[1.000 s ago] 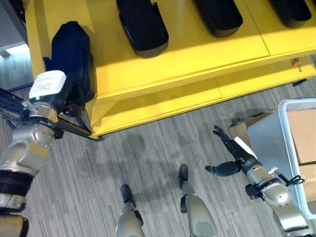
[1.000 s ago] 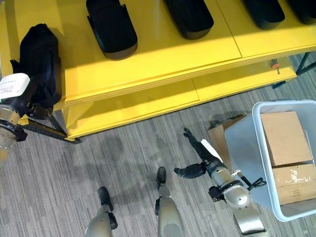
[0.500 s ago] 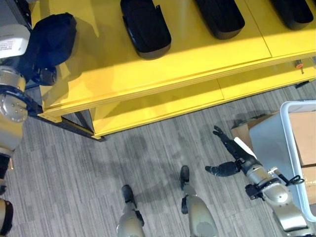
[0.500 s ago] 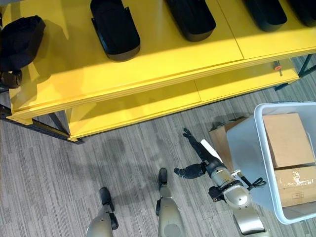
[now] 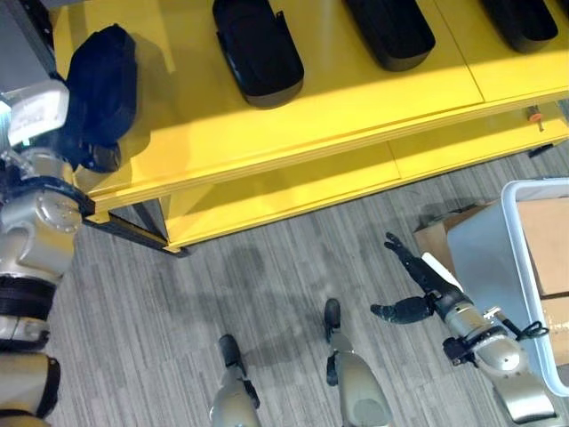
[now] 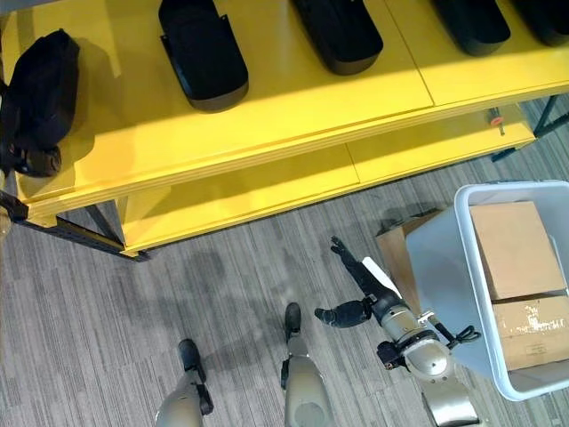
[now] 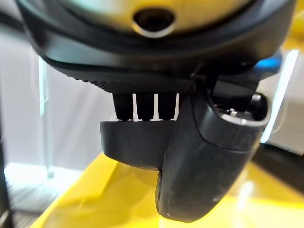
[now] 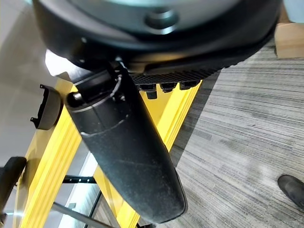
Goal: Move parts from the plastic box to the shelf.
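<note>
The yellow shelf runs across the top of the eye views. My left hand is at its left end, shut on a black moulded part held just above the top board. In the left wrist view the thumb lies over the part's rim and the fingers reach in behind it. The white plastic box stands on the floor at the right with cardboard cartons in it. My right hand hangs open over the floor left of the box, holding nothing.
Four more black parts lie along the top board. A small orange item sits on the lower board at the right. A brown carton leans on the floor beside the plastic box. Grey carpet lies between shelf and box.
My left hand has raised the black part and moved it left, still above the top board. The right hand has barely moved. The camera shifted a little.
</note>
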You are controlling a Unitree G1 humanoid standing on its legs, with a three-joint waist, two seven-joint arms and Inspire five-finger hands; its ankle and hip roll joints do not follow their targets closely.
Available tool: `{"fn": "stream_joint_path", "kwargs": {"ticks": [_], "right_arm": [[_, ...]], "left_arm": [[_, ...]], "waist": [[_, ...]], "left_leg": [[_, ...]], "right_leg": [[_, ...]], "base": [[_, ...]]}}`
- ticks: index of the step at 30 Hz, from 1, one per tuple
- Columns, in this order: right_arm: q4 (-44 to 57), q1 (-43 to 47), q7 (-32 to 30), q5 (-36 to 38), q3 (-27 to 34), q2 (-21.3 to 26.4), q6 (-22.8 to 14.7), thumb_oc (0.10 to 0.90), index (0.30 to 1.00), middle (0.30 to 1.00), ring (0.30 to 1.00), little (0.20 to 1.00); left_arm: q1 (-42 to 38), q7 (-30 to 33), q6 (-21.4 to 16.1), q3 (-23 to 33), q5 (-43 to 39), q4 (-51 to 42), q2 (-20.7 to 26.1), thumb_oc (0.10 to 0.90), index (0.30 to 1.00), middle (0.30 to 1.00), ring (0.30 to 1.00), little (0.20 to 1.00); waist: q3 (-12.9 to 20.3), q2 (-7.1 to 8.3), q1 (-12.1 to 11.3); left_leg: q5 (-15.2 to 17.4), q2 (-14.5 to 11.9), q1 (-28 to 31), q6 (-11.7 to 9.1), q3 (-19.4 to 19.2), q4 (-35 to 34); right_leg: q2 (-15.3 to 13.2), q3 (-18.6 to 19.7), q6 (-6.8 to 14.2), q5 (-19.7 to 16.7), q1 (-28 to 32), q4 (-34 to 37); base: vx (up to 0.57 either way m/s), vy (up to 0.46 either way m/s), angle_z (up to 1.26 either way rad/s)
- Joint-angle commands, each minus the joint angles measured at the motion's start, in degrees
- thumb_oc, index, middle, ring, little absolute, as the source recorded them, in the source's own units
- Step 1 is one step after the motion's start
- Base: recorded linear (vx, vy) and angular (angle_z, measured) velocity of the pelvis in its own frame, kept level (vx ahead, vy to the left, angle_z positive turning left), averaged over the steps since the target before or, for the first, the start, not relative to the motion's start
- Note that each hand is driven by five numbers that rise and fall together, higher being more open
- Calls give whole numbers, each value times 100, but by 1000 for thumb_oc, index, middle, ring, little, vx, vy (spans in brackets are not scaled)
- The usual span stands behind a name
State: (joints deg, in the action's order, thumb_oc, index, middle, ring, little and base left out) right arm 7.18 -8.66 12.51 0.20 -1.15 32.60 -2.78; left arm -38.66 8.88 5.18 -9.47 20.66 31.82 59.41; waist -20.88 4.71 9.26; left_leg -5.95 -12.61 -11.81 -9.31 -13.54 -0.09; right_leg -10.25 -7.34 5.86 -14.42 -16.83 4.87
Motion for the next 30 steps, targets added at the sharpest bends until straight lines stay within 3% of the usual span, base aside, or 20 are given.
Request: {"fn": "stream_joint_path", "kwargs": {"ticks": [1,7,30], "right_arm": [[667,-125,-197,182,343,340,-477,900,1000,1000,1000,1000],[662,-149,-254,179,289,354,-518,900,1000,1000,1000,1000],[651,-211,-324,184,310,417,-562,900,1000,1000,1000,1000]], "left_arm": [[-750,436,-46,80,44,225,398,400,300,300,300,300],[-1107,420,-28,-333,155,421,316,400,300,300,300,300],[-1727,353,1,-855,196,983,372,400,300,300,300,300]], "waist": [[749,54,132],[723,75,170],[680,132,203]], "left_leg": [[491,-153,-239,-8,133,846],[513,-181,-291,-19,138,896],[531,-164,-522,-9,144,1033]], "right_leg": [[-837,-118,718,675,524,-449],[-818,-92,725,686,481,-471],[-834,-72,752,609,355,-448]], "base": [[0,0,0],[0,0,0],[0,0,0]]}}
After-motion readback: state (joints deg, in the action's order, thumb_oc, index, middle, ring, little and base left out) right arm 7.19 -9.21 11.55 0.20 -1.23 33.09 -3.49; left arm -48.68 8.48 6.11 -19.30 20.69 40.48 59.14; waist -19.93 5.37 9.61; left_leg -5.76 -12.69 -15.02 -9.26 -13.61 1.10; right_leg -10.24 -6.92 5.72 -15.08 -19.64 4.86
